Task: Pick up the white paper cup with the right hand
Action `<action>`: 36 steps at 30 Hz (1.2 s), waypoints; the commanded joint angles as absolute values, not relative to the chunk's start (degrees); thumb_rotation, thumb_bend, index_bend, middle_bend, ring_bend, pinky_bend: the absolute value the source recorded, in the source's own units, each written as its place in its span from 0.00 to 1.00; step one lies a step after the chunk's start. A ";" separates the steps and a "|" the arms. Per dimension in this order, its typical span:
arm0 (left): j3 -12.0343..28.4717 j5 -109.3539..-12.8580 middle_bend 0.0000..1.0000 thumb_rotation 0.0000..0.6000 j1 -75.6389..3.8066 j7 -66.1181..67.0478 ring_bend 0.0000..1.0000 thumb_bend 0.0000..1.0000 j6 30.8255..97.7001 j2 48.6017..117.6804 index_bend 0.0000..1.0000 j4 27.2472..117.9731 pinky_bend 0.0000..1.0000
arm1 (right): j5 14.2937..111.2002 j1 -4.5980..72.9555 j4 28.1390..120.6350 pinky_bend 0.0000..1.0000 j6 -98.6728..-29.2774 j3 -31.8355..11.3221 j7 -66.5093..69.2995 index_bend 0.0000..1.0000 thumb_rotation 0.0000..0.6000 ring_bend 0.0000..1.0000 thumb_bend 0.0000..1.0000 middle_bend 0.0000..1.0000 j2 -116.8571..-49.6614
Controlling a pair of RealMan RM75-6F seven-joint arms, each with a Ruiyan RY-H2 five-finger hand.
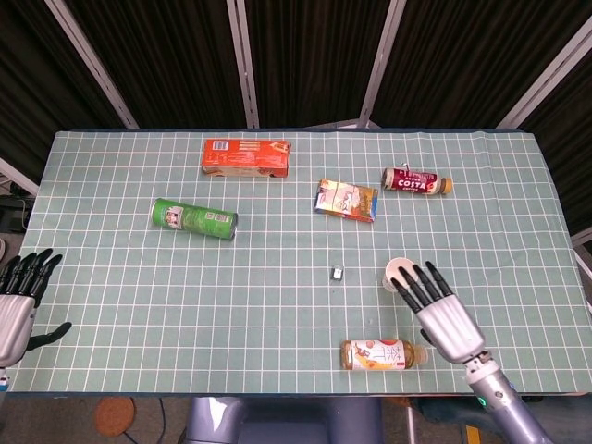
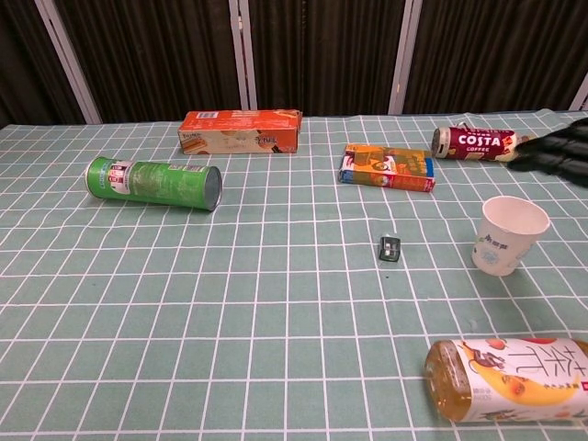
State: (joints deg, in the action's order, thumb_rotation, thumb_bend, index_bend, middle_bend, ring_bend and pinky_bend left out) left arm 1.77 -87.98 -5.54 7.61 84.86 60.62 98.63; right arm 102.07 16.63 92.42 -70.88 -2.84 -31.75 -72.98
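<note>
The white paper cup stands upright on the green gridded mat, right of centre. My right hand hovers just in front of and to the right of it, fingers spread and holding nothing; its dark fingertips overlap the cup's rim in the head view. In the chest view only those fingertips show, at the right edge above the cup. At the table's front left corner my left hand is open and empty.
A tea bottle lies just in front of the cup. A small dark clip sits to its left. Farther back lie a Costa bottle, an orange carton, a red box and a green can.
</note>
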 commanded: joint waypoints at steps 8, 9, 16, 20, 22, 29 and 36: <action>2.65 -85.35 0.00 1.00 -6.56 8.90 0.00 0.00 82.81 61.79 0.00 97.51 0.00 | 98.93 26.70 88.21 0.00 -53.92 -5.61 -50.29 0.00 1.00 0.00 0.00 0.00 -81.03; 2.69 -85.23 0.00 1.00 -6.59 8.92 0.00 0.00 82.76 61.85 0.00 97.49 0.00 | 98.83 27.02 87.80 0.00 -53.38 -5.59 -51.80 0.00 1.00 0.00 0.00 0.00 -81.57; 2.55 -85.10 0.00 1.00 -6.68 9.26 0.00 0.00 82.57 61.94 0.00 97.67 0.00 | 95.45 27.73 82.88 0.00 -51.70 -6.96 -63.29 0.00 1.00 0.00 0.00 0.00 -84.70; 2.57 -84.94 0.00 1.00 -6.75 8.95 0.00 0.00 82.47 61.77 0.00 97.73 0.00 | 90.23 26.85 82.43 0.00 -51.13 -7.95 -70.06 0.00 1.00 0.00 0.00 0.00 -85.19; 2.56 -84.81 0.00 1.00 -6.79 8.76 0.00 0.00 82.32 61.67 0.00 97.79 0.00 | 88.54 26.41 82.50 0.00 -51.43 -8.06 -72.72 0.00 1.00 0.00 0.00 0.00 -85.24; 2.40 -84.99 0.00 1.00 -6.85 8.62 0.00 0.00 82.26 61.20 0.00 98.45 0.00 | 82.50 25.89 81.65 0.00 -52.57 -8.14 -82.24 0.00 1.00 0.00 0.00 0.00 -86.52; 2.35 -84.59 0.00 1.00 -7.06 8.17 0.00 0.00 81.67 60.98 0.00 98.47 0.00 | 79.26 26.23 80.17 0.00 -54.08 -7.51 -86.97 0.01 1.00 0.00 0.01 0.03 -87.63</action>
